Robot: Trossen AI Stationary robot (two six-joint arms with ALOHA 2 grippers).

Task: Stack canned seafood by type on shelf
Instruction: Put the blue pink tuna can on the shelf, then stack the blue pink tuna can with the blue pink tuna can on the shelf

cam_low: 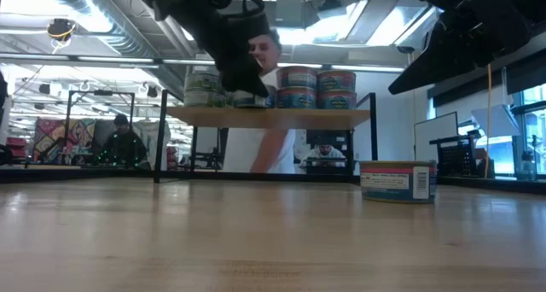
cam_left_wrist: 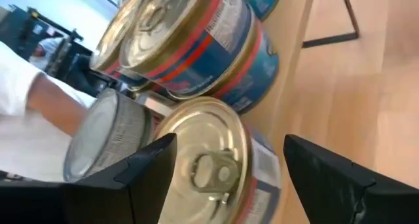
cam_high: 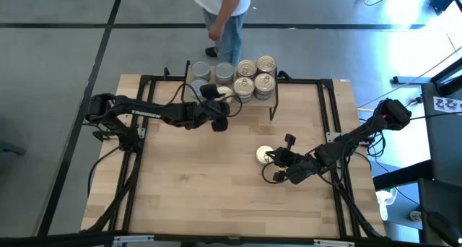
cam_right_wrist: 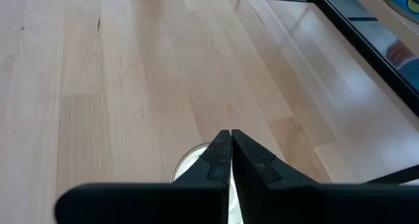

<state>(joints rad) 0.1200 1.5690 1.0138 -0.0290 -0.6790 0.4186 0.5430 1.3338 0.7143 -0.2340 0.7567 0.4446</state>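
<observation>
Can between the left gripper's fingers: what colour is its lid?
Gold, with a pull ring; left wrist view shows it best.

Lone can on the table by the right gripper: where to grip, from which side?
Grip the lone can across its low round side wall, coming straight down from above. It stands upright, lid up, clear of the shelf. The right gripper is shut beside it and would need to open.

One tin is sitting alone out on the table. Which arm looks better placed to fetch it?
The right. Its gripper, fingers shut, hovers beside the lone can, while the left gripper is at the shelf, straddling a gold-lidded can there.
</observation>
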